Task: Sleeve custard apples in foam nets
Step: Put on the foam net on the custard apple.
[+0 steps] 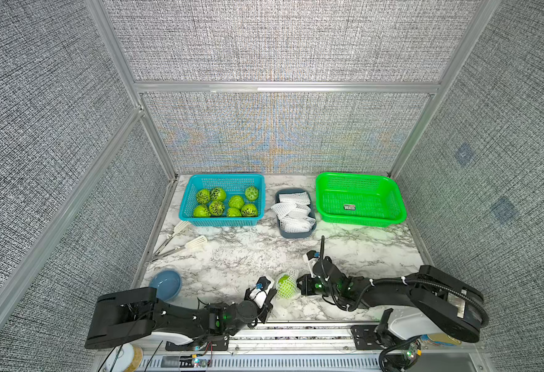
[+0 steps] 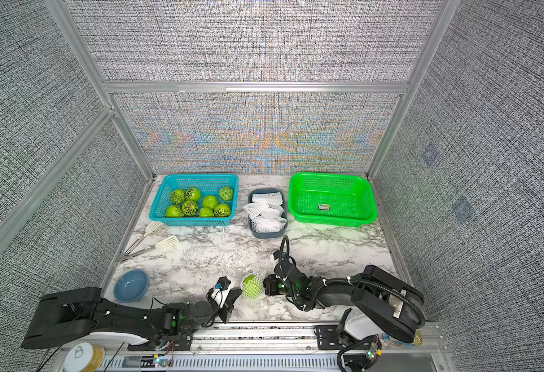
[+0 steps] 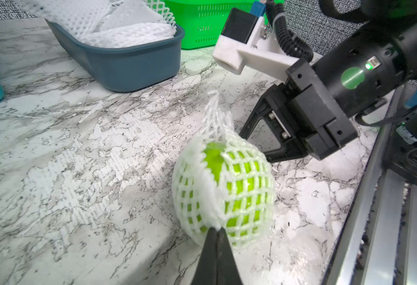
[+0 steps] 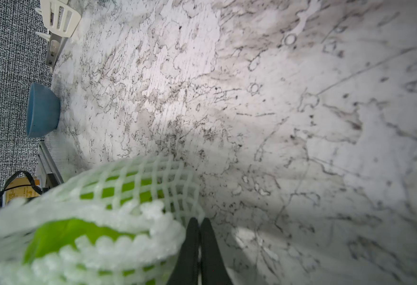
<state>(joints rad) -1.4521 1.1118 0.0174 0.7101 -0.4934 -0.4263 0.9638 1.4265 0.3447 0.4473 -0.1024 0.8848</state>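
One custard apple (image 1: 286,286) lies near the table's front edge inside a white foam net (image 3: 195,187), its green skin showing through the mesh. My left gripper (image 3: 216,230) is shut on the net's rim at the fruit's near side. My right gripper (image 4: 199,220) is shut on the opposite side, its tips touching the mesh; whether a strand is caught does not show. Several bare custard apples (image 1: 216,207) sit in the blue basket (image 1: 222,222) at the back left. Spare foam nets (image 1: 293,209) are piled in a grey tray (image 1: 296,234).
A green basket (image 1: 360,222) stands at the back right with only a label inside. White slotted tongs (image 1: 183,244) lie by the left wall and a blue bowl (image 1: 166,285) sits at the front left. Metal rails run along the front edge.
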